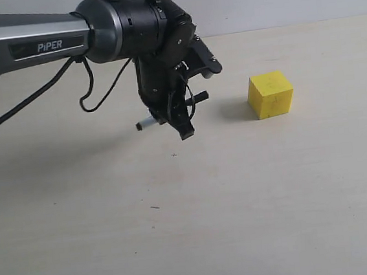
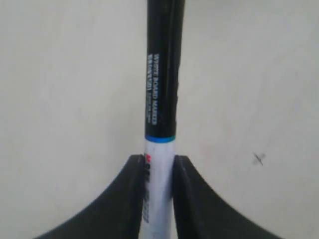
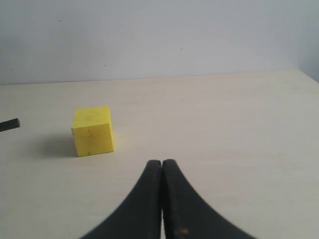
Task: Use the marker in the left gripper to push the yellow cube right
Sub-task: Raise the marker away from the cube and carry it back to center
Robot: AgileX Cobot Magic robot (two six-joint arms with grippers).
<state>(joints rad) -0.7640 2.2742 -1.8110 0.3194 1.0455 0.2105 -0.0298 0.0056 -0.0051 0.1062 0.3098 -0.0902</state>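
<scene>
A: The left gripper [image 1: 176, 117] hangs above the table [image 1: 256, 221], left of centre. Its jaws are closed tight on the marker [image 1: 198, 97], clamping the white barrel crosswise.

B: And the cube [image 1: 270, 94]?

A: It sits on the table to the right of the gripper, a little farther back. The marker lies roughly level, and its black end [image 2: 160, 74] points right towards the cube. There is a clear gap between the two and nothing lies in it.

B: So the approach comes first. What makes the push go well?

A: Probably height and line. The gripper should drop until the black end is level with the lower half of the cube's left face. Contact high up could tip the cube.

B: And the line?

A: It should aim at the middle of that face. An off-centre touch would likely spin the cube instead of sliding it. The cube also sits slightly turned, so a slow first contact helps.

B: Any risk in the grip?

A: Pushing end-on may drive the marker back through the jaws, so slow, steady travel to the right seems wise.

B: The right gripper [image 3: 162, 164]?

A: Its jaws are pressed together on nothing, nearer than the cube and well apart from it.
</scene>
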